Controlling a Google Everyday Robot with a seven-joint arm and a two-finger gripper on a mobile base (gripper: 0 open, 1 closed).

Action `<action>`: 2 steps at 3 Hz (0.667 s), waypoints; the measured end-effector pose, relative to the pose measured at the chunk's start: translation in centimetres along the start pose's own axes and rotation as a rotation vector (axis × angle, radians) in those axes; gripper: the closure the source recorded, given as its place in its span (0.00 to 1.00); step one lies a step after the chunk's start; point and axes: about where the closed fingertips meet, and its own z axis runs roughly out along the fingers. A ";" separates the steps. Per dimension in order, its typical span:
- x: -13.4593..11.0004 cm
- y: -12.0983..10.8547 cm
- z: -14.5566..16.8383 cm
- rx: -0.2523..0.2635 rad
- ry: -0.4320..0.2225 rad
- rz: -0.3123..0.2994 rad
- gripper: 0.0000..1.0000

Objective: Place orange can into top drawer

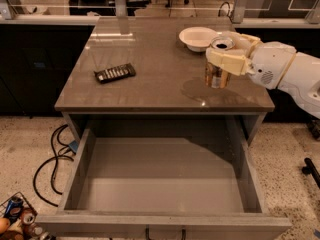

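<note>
While pinching the small orange-copper metal can [216,78] around its upper half with the cream-fingered tool [223,59], seems to hold it just clear of the grey-brown worktop [150,49], near the right front corner. Looks like the carrying step: not yet over the wide grey open top drawer [160,184]. Next calls for swinging forward past the worktop's front edge, then lowering onto the bare drawer bottom before letting go. White round bowl [197,36] just behind, dark flat remote-like bar [115,73] well apart leftward; no hindrance from either.
</note>
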 end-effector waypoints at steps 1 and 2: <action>1.2 4.2 -1.8 -0.031 -0.002 -0.025 1.00; 3.2 8.4 -3.7 -0.093 0.015 -0.036 1.00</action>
